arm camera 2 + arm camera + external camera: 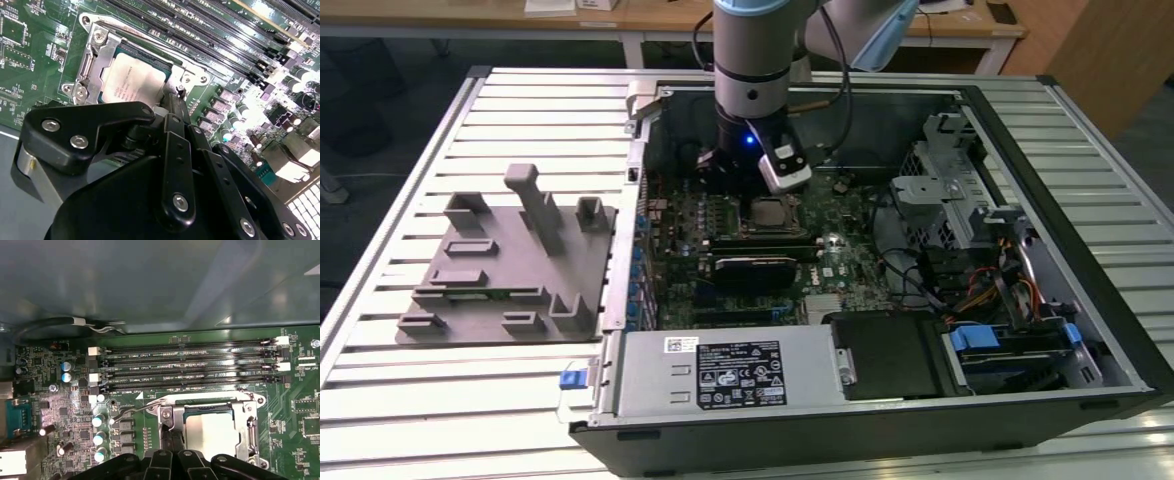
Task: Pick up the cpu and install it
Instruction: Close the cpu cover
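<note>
Claw (173,102): closed. Its tip is at the socket frame (97,55) edge, not on the cpu. Cpu (132,82) lies flat in the socket, so install looks near done. Next move calls for straight vertical travel: RAM slots (190,367) just beside, case wall (638,140) near, open room only above.

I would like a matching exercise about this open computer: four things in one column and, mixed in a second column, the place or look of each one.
Things:
1. cpu
2. grey holder block
3. memory slots
4. hand

Place or look:
A. on the slatted table, outside the computer case
B. long, dark, in parallel rows
C. close over one edge of the socket frame
D. silver top, lying inside the socket frame

Pairs: 1-D, 2-A, 3-B, 4-C
</note>
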Controlling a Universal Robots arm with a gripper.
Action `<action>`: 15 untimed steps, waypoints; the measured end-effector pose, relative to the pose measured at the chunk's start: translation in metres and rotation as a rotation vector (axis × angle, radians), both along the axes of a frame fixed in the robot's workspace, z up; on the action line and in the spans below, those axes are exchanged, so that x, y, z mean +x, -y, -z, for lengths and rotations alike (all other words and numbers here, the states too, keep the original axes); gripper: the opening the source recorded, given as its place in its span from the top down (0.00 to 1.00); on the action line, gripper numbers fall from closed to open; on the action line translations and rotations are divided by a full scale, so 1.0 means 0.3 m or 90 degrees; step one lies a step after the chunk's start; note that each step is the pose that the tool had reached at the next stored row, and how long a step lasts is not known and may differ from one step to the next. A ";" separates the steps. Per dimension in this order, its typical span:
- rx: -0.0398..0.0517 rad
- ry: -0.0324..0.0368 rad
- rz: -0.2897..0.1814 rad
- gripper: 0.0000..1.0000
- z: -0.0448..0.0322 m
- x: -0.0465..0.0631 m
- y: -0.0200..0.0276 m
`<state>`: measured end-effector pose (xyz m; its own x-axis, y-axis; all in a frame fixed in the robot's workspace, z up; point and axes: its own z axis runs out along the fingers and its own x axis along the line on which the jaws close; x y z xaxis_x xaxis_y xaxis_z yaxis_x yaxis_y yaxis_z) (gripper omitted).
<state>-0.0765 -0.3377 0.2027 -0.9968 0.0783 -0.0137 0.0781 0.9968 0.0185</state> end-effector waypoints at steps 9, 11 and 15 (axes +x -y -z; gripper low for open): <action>0.0000 0.0002 0.000 0.89 -0.063 0.000 -0.001; 0.0000 0.0004 0.000 0.89 -0.086 0.000 -0.001; 0.0000 0.0012 0.000 0.89 -0.129 0.000 -0.001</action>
<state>-0.0764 -0.3374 0.2413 -0.9968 0.0782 -0.0155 0.0779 0.9968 0.0187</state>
